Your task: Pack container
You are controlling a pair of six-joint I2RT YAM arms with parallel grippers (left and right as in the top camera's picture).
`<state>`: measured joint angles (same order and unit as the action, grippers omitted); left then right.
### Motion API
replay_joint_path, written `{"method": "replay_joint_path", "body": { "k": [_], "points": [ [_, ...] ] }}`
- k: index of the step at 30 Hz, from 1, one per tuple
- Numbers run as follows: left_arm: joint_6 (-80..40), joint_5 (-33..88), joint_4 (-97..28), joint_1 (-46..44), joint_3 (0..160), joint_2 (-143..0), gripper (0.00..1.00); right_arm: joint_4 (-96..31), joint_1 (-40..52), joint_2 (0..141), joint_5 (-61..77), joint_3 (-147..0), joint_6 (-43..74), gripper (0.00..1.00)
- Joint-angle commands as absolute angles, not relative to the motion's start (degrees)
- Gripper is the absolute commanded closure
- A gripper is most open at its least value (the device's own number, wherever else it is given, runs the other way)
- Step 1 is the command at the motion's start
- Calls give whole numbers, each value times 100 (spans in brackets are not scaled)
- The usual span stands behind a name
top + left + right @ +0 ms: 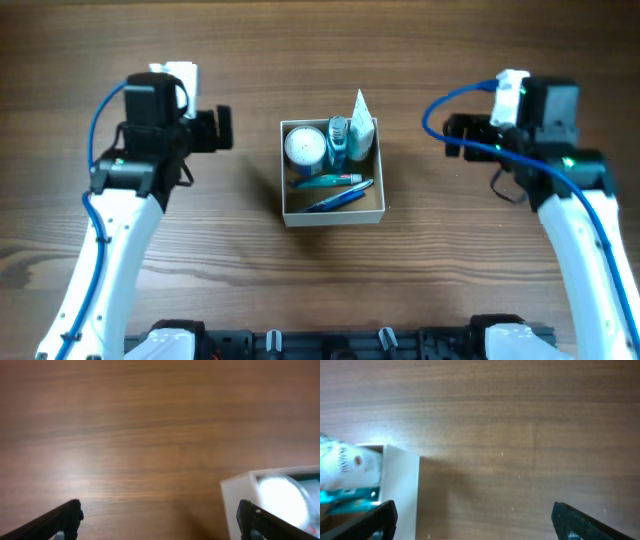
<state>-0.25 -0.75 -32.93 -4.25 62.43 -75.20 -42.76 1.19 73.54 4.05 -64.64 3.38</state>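
Container (335, 216) at centre of table (320, 40), looks packed. Thin cardboard, prob light, walls flex; pinch a side wall at rim. Left gripper (160, 512), right gripper (472, 512): both wide open, empty.

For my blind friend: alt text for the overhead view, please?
A white box, packed with a white-lidded jar, tubes and blue items, sits on a wooden table. The left gripper and right gripper flank it, open, touching nothing.

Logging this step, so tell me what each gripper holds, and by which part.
Nothing is held. The left gripper and the right gripper both stand open over the brown wooden table, apart from the small square white cardboard box.
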Motion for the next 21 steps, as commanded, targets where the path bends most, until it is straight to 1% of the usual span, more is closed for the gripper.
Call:
{"method": "replay_joint_path", "body": {
  "k": [1,3,5,9,12,16,19,21],
  "points": [
    [-838,-73,-3236,-73,6278,-7784,0,-3575,143,7787,102,-6543,451,0],
    [-838,-71,-3319,-69,6276,-7817,0,-3188,143,7813,106,-6543,285,0],
    [-836,-71,-3140,-69,6278,-7811,0,-3002,141,7813,104,-6543,156,0],
    [-827,211,-3566,-69,6276,-7489,0,-3570,19,7529,130,-6525,937,0],
    [-489,523,-3881,-102,6195,-6720,0,-4010,-3,6869,145,-6512,913,0],
    [-473,803,-4115,-117,5288,-4928,0,-4313,3,5231,189,-6040,895,1],
    [-499,963,-4423,-117,4558,-3516,0,-4372,3,3682,191,-5116,902,0],
    [-716,961,-4598,-117,4292,-2829,0,-4379,3,2718,193,-4475,930,0]
  ]
}}
